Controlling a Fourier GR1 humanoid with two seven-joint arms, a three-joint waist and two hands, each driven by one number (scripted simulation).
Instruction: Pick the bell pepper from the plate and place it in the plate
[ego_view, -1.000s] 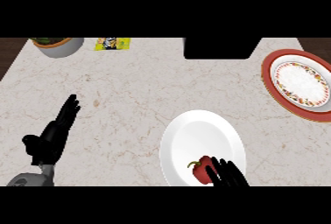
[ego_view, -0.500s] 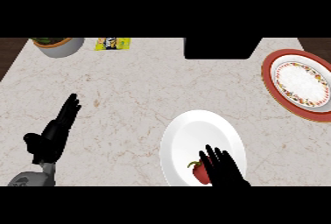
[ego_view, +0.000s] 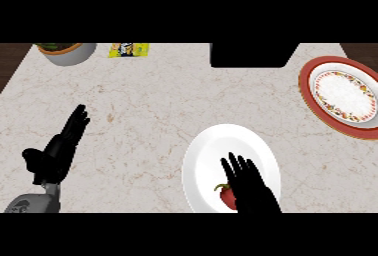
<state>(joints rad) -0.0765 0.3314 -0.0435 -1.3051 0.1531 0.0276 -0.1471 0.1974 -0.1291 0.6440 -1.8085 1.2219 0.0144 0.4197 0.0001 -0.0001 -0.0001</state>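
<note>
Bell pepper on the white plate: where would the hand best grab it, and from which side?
The bell pepper lies low on the white plate, stem leftward. Judging by that, probably come from above and curl the right hand round its red body.

Left hand (ego_view: 55, 152): in view at the left side, entering from the lower edge on a short length of grey left forearm (ego_view: 31, 202). The fingers are straight and held close together, pointing up the view and slightly to the right. The thumb sticks out to the left, apart from the fingers. The hand holds nothing.

Right hand (ego_view: 255, 195): in view at the lower right, with the palm at the lower edge. Its forearm cannot be seen. The fingers (ego_view: 237, 169) are straight and a little spread, pointing up the view with a slight lean to the left. No curl is visible.

The two hands are well apart.
</note>
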